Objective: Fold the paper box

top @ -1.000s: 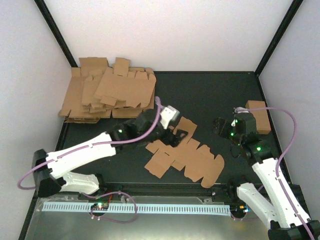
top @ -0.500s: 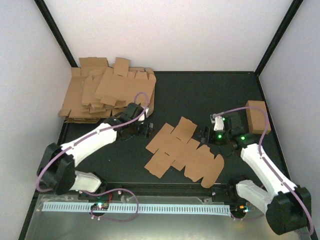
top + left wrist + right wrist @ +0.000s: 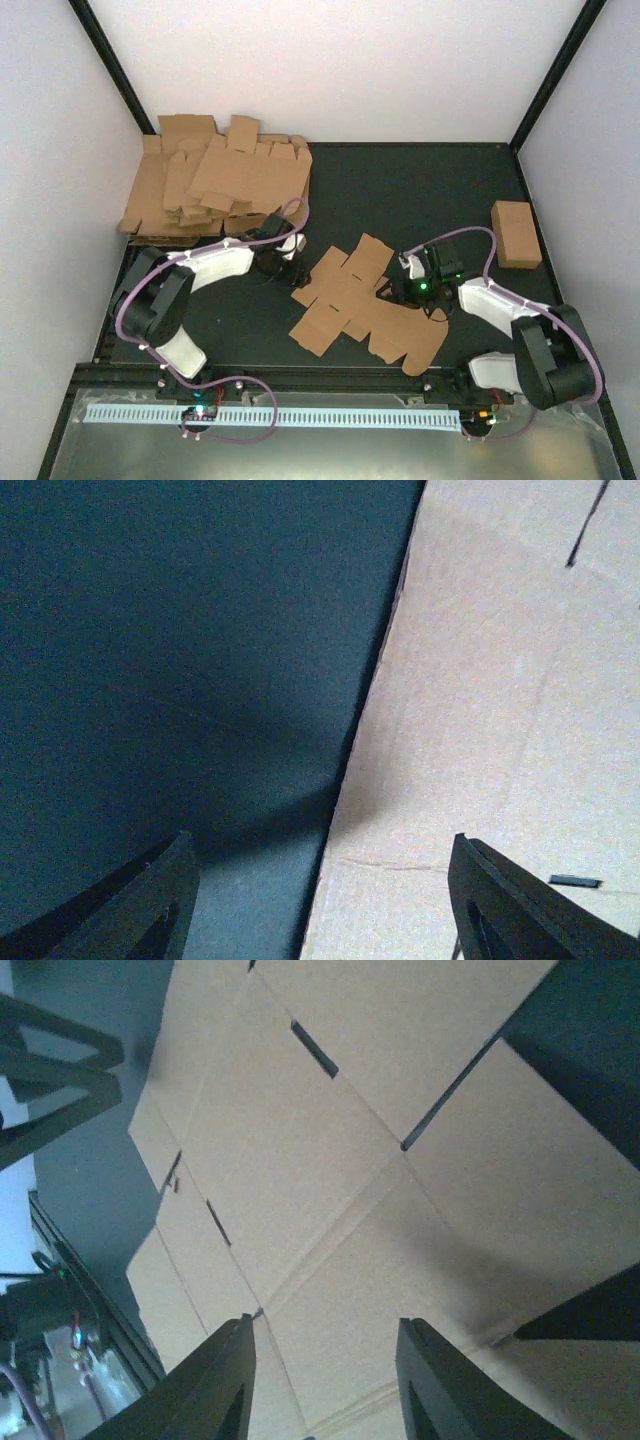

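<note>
Overhead view first: we'd say this job has barely started. The paper box (image 3: 365, 305), a single brown die-cut cardboard blank with rounded flaps and tabs, lies spread out flat in the middle of the dark table mat (image 3: 420, 190). No panel is standing up, as far as we can see. The left gripper (image 3: 296, 262) sits low at the blank's left edge and the right gripper (image 3: 399, 290) at its right side, so the two arms bracket it. At the back left there's a thick heap of flat brown cardboard blanks (image 3: 215, 185). Over by the right wall sits a smooth brown cardboard brick (image 3: 517, 235), well apart from the action.

Left wrist cam: the black fingers (image 3: 140, 905) stand wide apart, released, with nothing pinched between them. The edge of the paper box (image 3: 500, 680) runs straight up through the gap, with mat on one side and cardboard on the other, and a crease and a slit are showing. We can't tell whether a fingertip actually touches the cardboard.

Right wrist cam: these fingers (image 3: 225, 1385) are parted too, not clamped on anything. They're poised over the middle panels of the paper box (image 3: 300, 1160), with the creases and slots all lying flat underneath.

So what's done? At best, both arms are in position. What's left is pretty much everything: raising the walls, folding the flaps over and tucking the tabs. Our guess is that getting hold of an edge comes first.
</note>
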Available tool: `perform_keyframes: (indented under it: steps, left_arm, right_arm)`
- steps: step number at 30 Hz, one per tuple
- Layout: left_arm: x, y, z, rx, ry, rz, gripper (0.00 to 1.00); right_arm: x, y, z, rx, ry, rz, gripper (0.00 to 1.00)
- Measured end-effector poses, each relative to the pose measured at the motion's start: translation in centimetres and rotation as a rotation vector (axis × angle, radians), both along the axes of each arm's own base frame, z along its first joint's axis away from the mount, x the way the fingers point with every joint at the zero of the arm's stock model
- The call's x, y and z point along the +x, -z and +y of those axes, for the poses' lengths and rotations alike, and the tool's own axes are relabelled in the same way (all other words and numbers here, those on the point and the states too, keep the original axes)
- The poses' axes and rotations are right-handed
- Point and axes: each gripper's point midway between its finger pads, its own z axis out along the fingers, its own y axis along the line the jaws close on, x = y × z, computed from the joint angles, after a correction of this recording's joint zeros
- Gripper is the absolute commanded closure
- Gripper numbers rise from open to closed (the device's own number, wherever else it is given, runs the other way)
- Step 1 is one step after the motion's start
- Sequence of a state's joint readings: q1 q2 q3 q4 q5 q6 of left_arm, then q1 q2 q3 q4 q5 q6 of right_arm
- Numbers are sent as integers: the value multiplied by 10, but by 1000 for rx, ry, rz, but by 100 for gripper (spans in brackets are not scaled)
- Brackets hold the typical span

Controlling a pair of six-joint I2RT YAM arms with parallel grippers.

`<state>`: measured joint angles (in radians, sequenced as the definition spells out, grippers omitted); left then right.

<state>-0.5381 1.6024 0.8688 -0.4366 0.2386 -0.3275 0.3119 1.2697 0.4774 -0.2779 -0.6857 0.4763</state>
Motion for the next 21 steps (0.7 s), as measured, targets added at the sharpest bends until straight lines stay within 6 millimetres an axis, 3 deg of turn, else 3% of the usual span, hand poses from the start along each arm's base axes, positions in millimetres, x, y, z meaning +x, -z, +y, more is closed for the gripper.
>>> perform_keyframes:
  steps: [3,9,17,21]
  left_arm:
    - [-3,11,-4,-7,22,41,30]
    - [2,9,-20,-76,52,43,35]
    - [0,8,-38,-192,91,84,48]
    - [-2,8,-40,-215,98,102,60]
  right_arm:
    - [-2,7,3,11,-14,10,71]
    - [-7,24,4,15,-23,48,76]
    - [-7,34,8,36,-37,58,80]
    - [-7,34,8,40,-39,58,80]
